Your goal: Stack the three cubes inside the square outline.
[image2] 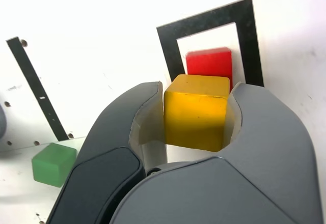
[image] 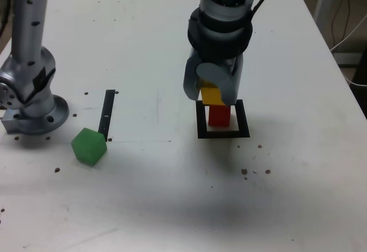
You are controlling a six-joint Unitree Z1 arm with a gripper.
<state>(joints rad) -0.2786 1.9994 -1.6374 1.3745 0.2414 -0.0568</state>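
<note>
In my exterior view, the arm [image: 221, 26] comes in from the top edge, right of centre, and its fingers [image2: 200, 116] are closed on the yellow cube [image2: 196, 113], one on either side of it. That cube shows orange-yellow between the fingertips, just above the red cube [image: 219, 116] in the frame. I can't tell whether the two cubes touch.

The red cube sits inside the square outline [image: 243, 119], right of centre in the exterior view, on the white desk [image: 146, 206]. In the wrist view I see the yellow cube overlapping part of the red one, with its top and one side face showing.

The green cube [image: 89, 146] lies well apart from them, in the lower left of the exterior view, near the lower end of the narrow black strip [image: 107, 113]. Further left, at the left edge, I have a grey round base [image: 39, 114] with a pale upright [image: 28, 23] rising out of the top of the frame. Small dark holes dot the desk.
</note>
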